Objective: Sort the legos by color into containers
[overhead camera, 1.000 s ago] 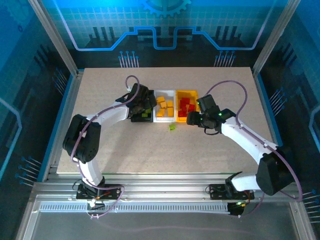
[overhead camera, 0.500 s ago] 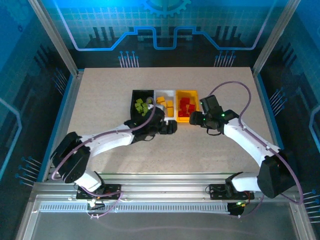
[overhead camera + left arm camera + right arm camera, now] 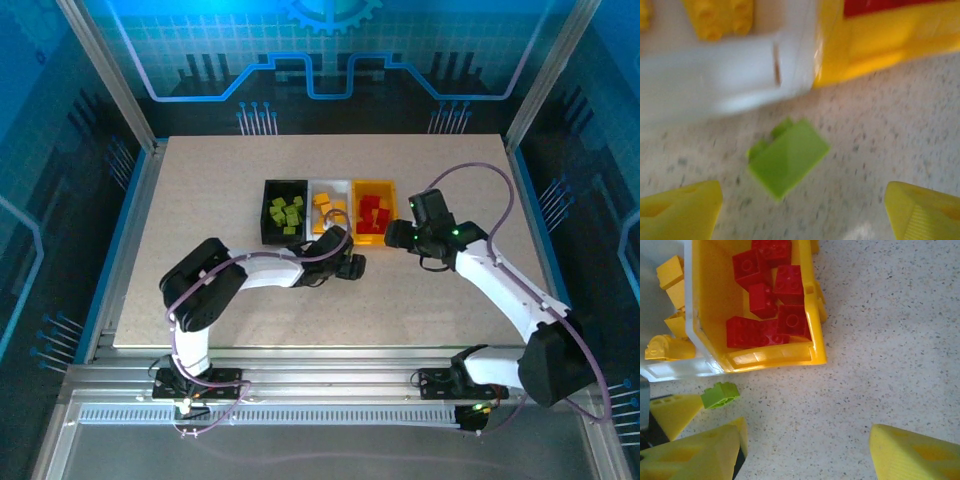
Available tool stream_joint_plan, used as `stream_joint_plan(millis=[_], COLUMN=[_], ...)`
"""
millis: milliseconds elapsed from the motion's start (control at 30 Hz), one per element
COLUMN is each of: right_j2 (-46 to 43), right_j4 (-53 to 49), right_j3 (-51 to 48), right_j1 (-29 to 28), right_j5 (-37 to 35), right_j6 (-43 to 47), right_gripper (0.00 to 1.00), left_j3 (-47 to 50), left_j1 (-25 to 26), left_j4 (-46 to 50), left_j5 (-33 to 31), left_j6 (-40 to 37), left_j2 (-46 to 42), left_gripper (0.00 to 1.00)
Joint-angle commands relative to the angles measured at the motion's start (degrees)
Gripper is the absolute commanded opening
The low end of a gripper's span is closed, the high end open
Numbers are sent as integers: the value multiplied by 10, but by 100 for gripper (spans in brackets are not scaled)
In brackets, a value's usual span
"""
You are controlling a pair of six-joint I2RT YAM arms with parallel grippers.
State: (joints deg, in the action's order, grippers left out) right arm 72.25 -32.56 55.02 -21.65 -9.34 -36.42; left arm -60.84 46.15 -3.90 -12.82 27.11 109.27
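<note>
Three containers stand in a row: black bin (image 3: 268, 190) with lime green legos (image 3: 285, 212), white bin (image 3: 328, 186) with yellow-orange legos (image 3: 326, 205), yellow bin (image 3: 376, 184) with red legos (image 3: 372, 210). One loose green lego (image 3: 787, 156) lies on the table just in front of the white bin wall (image 3: 715, 70) and the yellow bin wall (image 3: 880, 45). My left gripper (image 3: 802, 215) is open, low over the table, the green lego slightly ahead of its fingertips. My right gripper (image 3: 805, 450) is open with bare table between its fingers, near the yellow bin's front rim (image 3: 775, 355).
In the top view the left gripper (image 3: 352, 266) and right gripper (image 3: 397, 236) are close together in front of the bins. The right wrist view has the green lego (image 3: 720, 394) left of its fingers. Speckled table (image 3: 440, 300) stretches open to the right and front.
My left arm has swung from over the black bin to the table in front of the white and yellow bins, down by the green lego. The right gripper has shifted slightly right.
</note>
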Motion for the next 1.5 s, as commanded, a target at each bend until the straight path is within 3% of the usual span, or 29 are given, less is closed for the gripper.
stream_joint_plan(millis=[0,200,533,700,900,1000,1167,1300,1467], right_j2=[-18,-24,-35,-36,-37,-33,-20,-15,-15], right_j4=[-9,-6,-2,-1,3,8,10,10,5], right_j3=[-11,-15,-23,-25,-29,-29,-25,-23,-18], right_j1=[11,14,21,21,21,22,22,22,22], right_j5=[9,15,15,14,16,20,21,21,20], right_j6=[5,5,2,0,-1,-5,-7,-8,-8], right_gripper=[70,70,70,70,70,70,70,70,70], left_j3=[-22,-49,-26,-1,53,39,-1,-55,-161], left_j1=[-6,-8,1,9,10,-24,-136,-206,-233], left_j4=[-12,10,-7,-14,6,58,123,147,181], left_j5=[-31,-44,-30,-25,-32,-47,-51,-36,-31], left_j6=[-15,-20,-14,12,66,66,77,77,56], left_j2=[25,52,20,-29,-153,-200,-213,-160,-65], left_gripper=[81,67,40,35,35,34,35,36,37])
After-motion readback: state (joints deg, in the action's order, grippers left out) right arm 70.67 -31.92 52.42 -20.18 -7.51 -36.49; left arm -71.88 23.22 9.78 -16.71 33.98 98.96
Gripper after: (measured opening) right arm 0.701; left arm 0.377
